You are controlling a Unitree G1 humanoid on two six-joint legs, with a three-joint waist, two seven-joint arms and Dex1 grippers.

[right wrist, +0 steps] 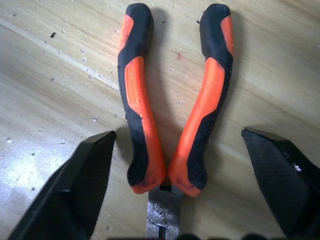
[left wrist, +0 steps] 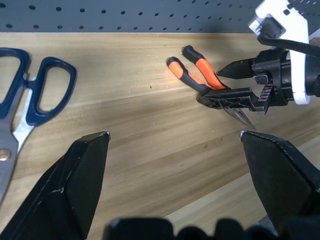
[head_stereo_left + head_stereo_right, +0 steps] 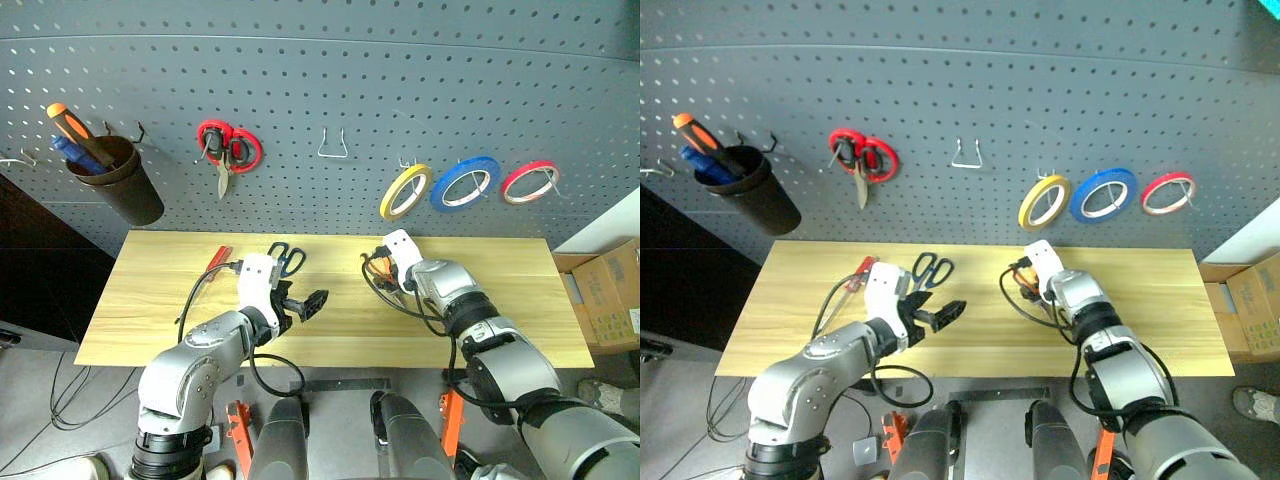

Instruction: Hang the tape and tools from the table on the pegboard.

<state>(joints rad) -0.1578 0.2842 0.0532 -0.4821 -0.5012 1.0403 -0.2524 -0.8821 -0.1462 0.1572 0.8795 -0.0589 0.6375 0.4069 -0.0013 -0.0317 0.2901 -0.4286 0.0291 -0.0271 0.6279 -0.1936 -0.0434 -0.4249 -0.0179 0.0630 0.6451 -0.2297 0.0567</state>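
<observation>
The small pliers (image 1: 172, 105) are seen flat on the worktop (image 3: 520, 300), with the right pincer (image 1: 175, 200) lowered over them, its fingers apart on either side of the orange-and-black handles and not clamped on them. Beside the pliers, toward the robot's left, the left pincer (image 3: 303, 305) is held above the wood with its fingers spread wide and empty, and the dark-handled scissors (image 3: 287, 258) lie just behind it. On the pegboard (image 3: 330, 80) behind the pliers, the yellow tape (image 3: 405, 190) is hung next to a blue roll (image 3: 465, 183).
</observation>
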